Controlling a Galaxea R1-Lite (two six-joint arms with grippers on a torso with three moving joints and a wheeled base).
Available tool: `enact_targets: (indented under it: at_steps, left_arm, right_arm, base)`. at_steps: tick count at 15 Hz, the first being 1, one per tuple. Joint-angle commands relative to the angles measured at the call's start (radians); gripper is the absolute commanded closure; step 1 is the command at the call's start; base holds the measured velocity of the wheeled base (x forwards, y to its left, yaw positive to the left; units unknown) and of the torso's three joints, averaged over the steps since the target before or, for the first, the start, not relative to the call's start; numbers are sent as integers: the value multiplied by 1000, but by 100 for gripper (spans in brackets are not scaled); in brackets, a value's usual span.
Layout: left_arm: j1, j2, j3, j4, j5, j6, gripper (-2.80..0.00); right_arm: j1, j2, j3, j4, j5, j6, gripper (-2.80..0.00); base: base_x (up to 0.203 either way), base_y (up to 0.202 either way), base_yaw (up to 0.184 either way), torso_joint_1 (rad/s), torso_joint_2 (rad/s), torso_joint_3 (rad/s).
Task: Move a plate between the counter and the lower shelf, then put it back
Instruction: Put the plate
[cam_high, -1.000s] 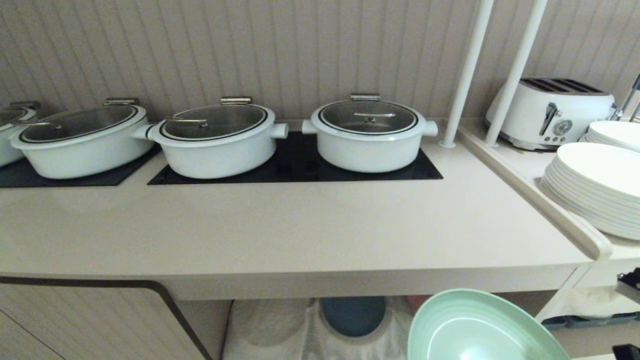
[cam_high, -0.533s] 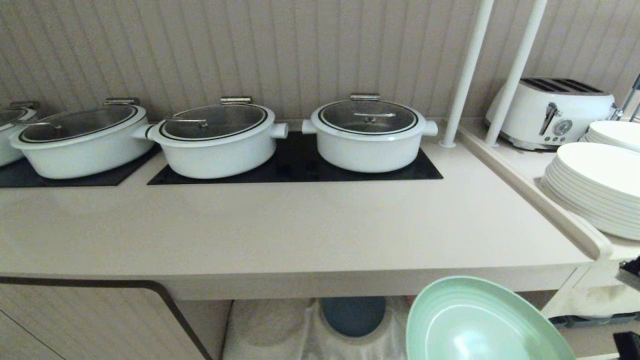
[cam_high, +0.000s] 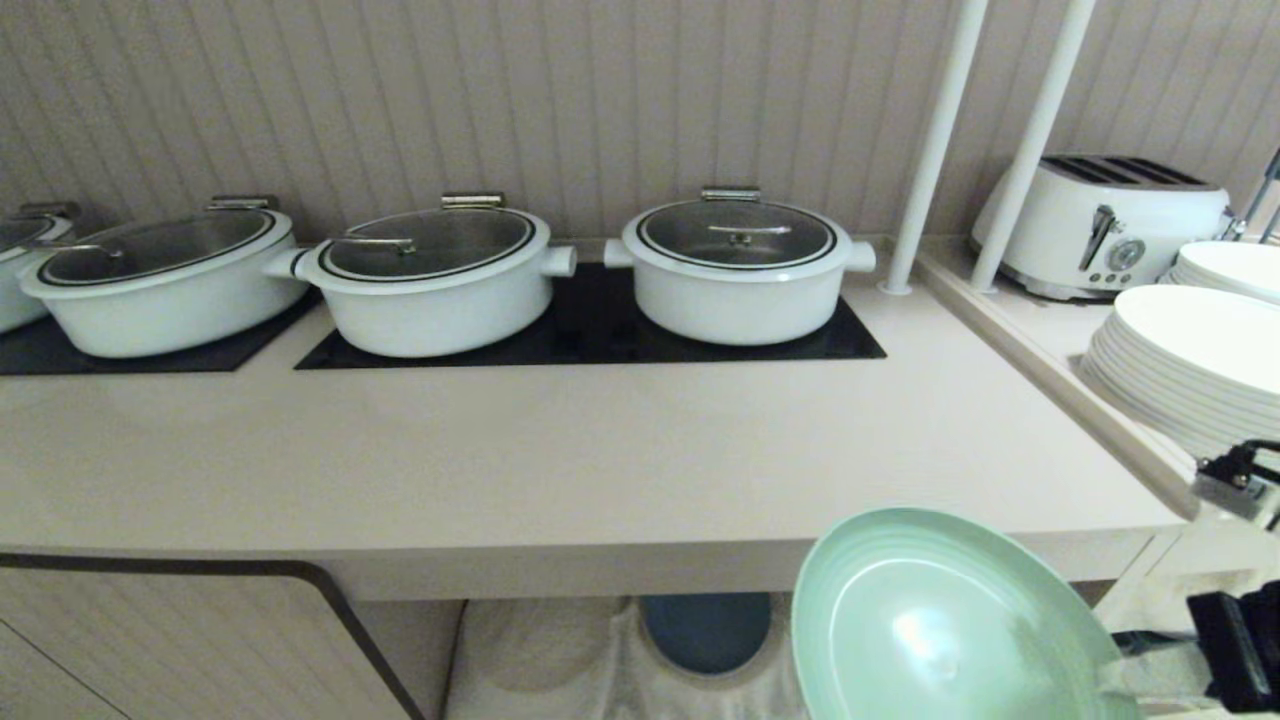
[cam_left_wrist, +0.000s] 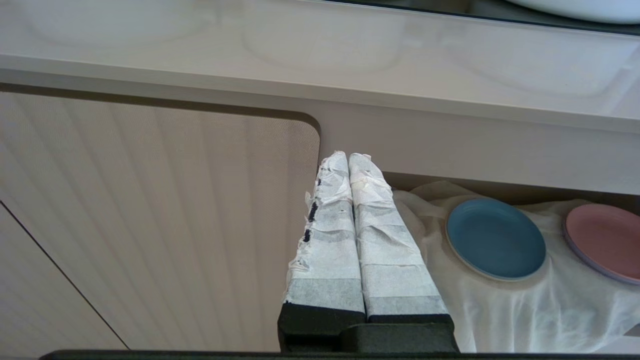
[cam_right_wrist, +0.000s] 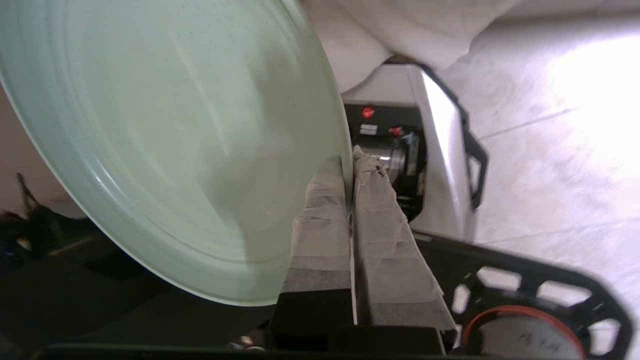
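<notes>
Right gripper (cam_right_wrist: 348, 165) clamped on the rim of the green plate (cam_high: 940, 620), plate tilted at lower right of the head view, overlapping the counter (cam_high: 600, 460) front edge, left gripper (cam_left_wrist: 350, 165) with fingers together beside a blue plate (cam_left_wrist: 495, 239) on the lower shelf (cam_left_wrist: 525, 310)

Four pots (cam_high: 735, 268) stood in a row at the rear of the table (cam_high: 560, 470). A toaster (cam_high: 1105, 222) and plate stacks (cam_high: 1190, 375) sat to the right. Below, the lower shelf (cam_left_wrist: 525, 310) held two plates (cam_left_wrist: 495, 239) side by side.
</notes>
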Motion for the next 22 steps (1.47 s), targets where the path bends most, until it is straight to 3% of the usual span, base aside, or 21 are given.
enact_targets:
  at_steps: [1, 10, 22]
  left_arm:
    - [0, 0, 0, 0, 1, -1, 0]
    - [0, 0, 0, 0, 1, -1, 0]
    - [0, 0, 0, 0, 1, -1, 0]
  right_arm:
    - [0, 50, -27, 4, 3, -25, 0]
    - [11, 249, -246, 9, 4, -31, 0]
    - [83, 557, -665, 114, 43, -24, 0]
  base:
    - [0, 0, 0, 0, 0, 0]
    - [0, 0, 0, 0, 0, 0]
    - [0, 0, 0, 0, 0, 0]
